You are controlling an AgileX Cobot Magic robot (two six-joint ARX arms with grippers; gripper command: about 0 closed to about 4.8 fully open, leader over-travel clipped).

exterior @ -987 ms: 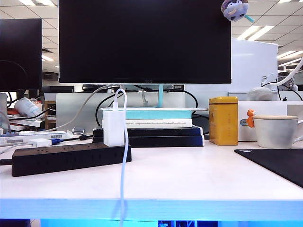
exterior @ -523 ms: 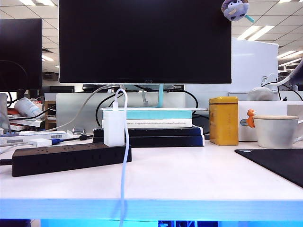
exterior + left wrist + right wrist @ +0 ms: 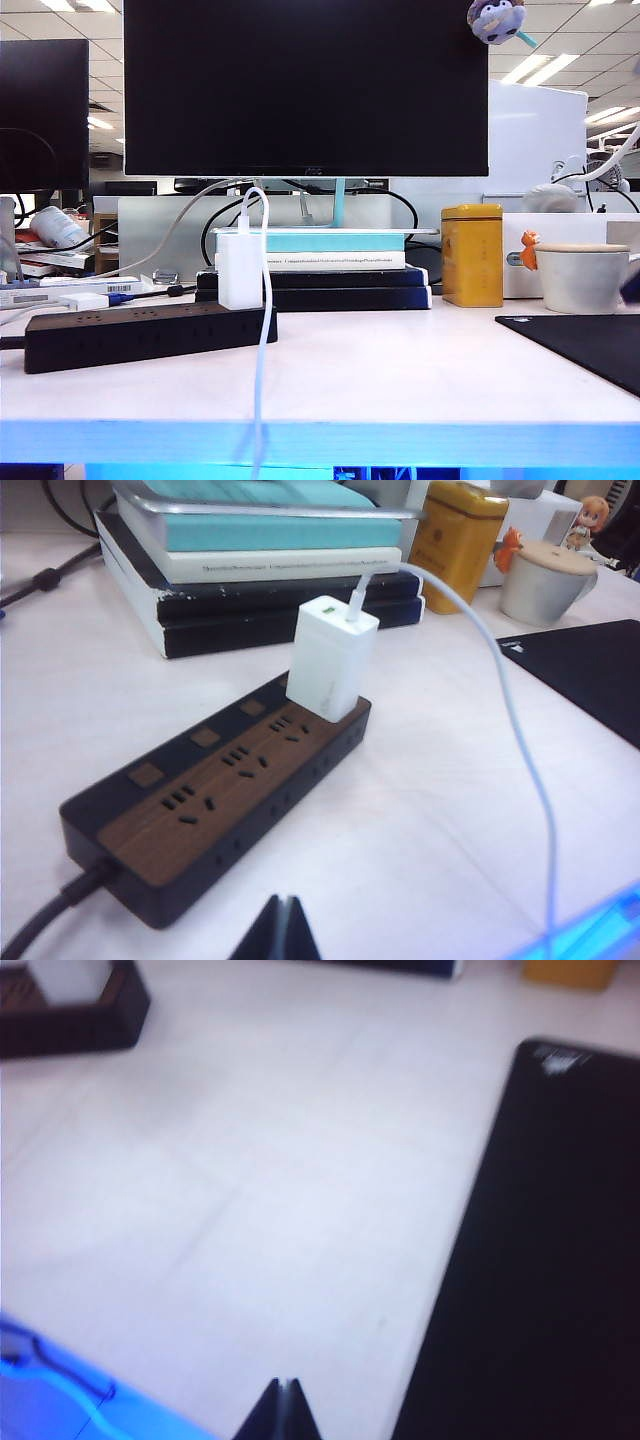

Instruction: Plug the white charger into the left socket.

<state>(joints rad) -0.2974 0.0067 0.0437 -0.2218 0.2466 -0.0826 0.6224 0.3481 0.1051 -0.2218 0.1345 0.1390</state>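
White charger (image 3: 330, 665) seated upright in power strip (image 3: 215, 790) end socket, task apparently done; left end effector (image 3: 283, 930) and right end effector (image 3: 281, 1412) clenched, empty, well clear of strip.

Charger (image 3: 331, 660) upright on power strip (image 3: 215, 790)

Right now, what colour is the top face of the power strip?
Brown wood-grain on the power strip, with black sides; the left wrist view shows it best.

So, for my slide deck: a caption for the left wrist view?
White charger standing plugged into the black power strip's end socket; shut left gripper hovers clear.
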